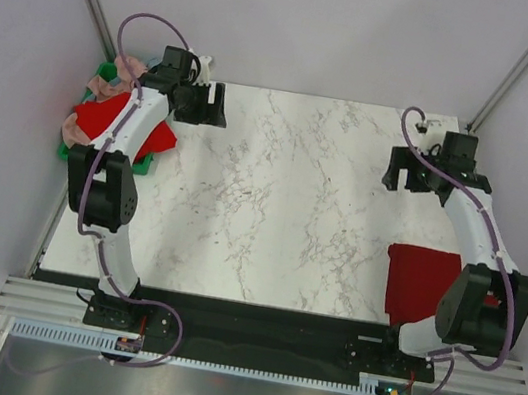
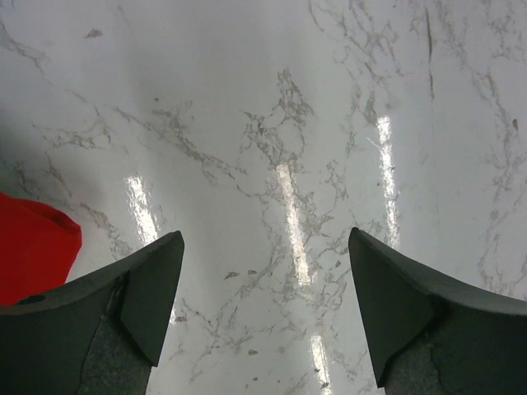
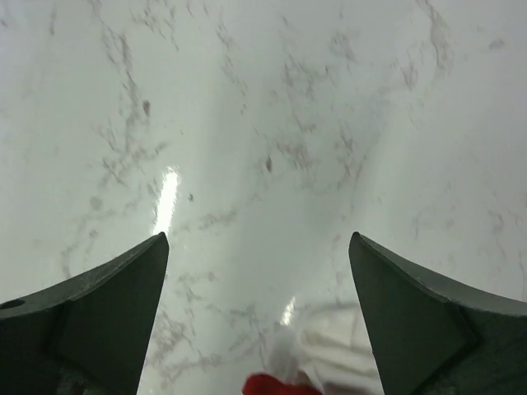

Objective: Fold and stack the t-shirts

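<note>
Hanging over the upper left of the marble table (image 1: 275,189), the left gripper (image 1: 208,107) is holding nothing. Its wrist camera is showing the two fingers (image 2: 148,296) spread wide above bare stone, with an edge of the bright red shirt (image 1: 105,117) peeking in at the left border. Only the overhead camera is showing that this shirt is spilling out of a green crate (image 1: 108,72) on the table's upper left corner, together with pink cloth (image 1: 130,65). The right gripper (image 1: 405,173) is hovering at the upper right of the table, likewise gaping and empty. Its wrist view is catching a white shape (image 3: 338,354) and a scrap of red (image 3: 276,384) at the bottom edge; what they are is unclear. One dark red shirt (image 1: 419,280) is lying folded flat at the lower right, partly hidden by the right arm (image 1: 479,244). Counting: two grippers, one crate, one folded shirt, one bright red shirt, and pink cloth in two spots, whether one shirt or two I cannot tell.
</note>
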You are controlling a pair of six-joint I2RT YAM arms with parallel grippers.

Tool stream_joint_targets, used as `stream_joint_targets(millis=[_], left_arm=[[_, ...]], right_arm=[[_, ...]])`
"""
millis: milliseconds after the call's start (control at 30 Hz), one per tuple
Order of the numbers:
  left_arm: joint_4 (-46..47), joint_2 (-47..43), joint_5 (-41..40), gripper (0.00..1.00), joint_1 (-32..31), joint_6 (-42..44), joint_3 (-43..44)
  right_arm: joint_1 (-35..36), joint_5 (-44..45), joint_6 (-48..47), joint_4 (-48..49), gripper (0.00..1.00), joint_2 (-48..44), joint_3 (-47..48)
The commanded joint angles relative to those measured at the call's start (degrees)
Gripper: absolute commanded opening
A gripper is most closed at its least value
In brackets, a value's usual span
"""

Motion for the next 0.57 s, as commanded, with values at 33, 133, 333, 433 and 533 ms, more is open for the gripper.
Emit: stream_joint_targets(millis=[33, 133, 333, 433, 533], left_arm=[[1.18, -1.56, -5.39, 0.9, -1.18, -0.2, -1.41], [0.75, -1.03, -6.45, 0.91, -3.29, 2.96, -0.27], [-1.54, 0.19, -3.55, 0.9, -6.01, 10.35, 3.16], [-2.68, 1.16, -2.24, 0.89, -6.72, 12.37, 5.09], [-3.3, 1.6, -2.41, 0.88, -7.95, 14.48, 5.45]], right_arm=[[8.41, 6.78, 9.56, 9.19, 0.98, 7.33, 7.31], [13.61, 14.8, 12.63, 8.05, 0.98, 13.84, 10.56], [18.37, 16.94, 11.68, 5.67, 0.98, 24.75, 18.65], [18.99, 16.14, 11.93, 5.94, 0.98, 28.79, 22.07], [18.99, 12.11, 12.55, 6.02, 0.98, 31.52, 24.63]])
